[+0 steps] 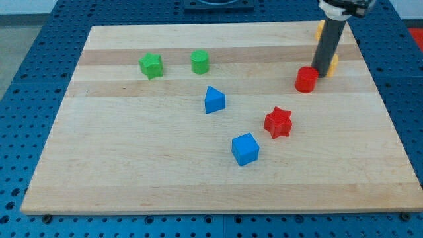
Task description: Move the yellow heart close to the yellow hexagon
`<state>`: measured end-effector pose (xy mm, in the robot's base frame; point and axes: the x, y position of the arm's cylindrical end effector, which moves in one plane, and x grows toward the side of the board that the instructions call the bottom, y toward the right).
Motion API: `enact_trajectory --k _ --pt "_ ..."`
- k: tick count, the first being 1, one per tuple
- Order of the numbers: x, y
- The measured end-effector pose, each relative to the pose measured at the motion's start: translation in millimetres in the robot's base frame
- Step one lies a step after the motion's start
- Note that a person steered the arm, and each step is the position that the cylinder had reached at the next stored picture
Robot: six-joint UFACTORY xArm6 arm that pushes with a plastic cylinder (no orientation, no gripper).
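Where the pale wooden desk [198,178] fills most of the view, eight small coloured blocks sit on it above a blue perforated surface [26,73]. My tip [320,70] is the lower end of a dark upright rod coming down from the view's top right. There are no jaws on this arm, so nothing is open, closed or gripping; the rod simply ends in the tip. The tip rests at the desk surface, just beside the upper right of a red cylinder-like block [305,79], and directly in front of a yellow block [332,64], most of which is hidden behind the rod, so I cannot tell its shape. A second yellow-orange block [319,28] peeks out at the rod's left, near the desk's far edge; its shape is also unclear. Which of these two is the heart and which the hexagon cannot be made out, but both lie near each other at the view's top right.

Toward the view's upper left sit a green star-like block [151,65] and a green cylinder-like block [199,61], side by side but apart. Near the centre lies a blue triangular block [213,100]. Below and to its right sit a red star [278,122] and a blue cube [245,149].
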<state>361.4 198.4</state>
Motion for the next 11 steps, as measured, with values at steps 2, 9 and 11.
enact_trajectory --k 2,9,11 --pt "12.6 28.0" --pt "-28.3 7.9" --pt "-50.4 5.6"
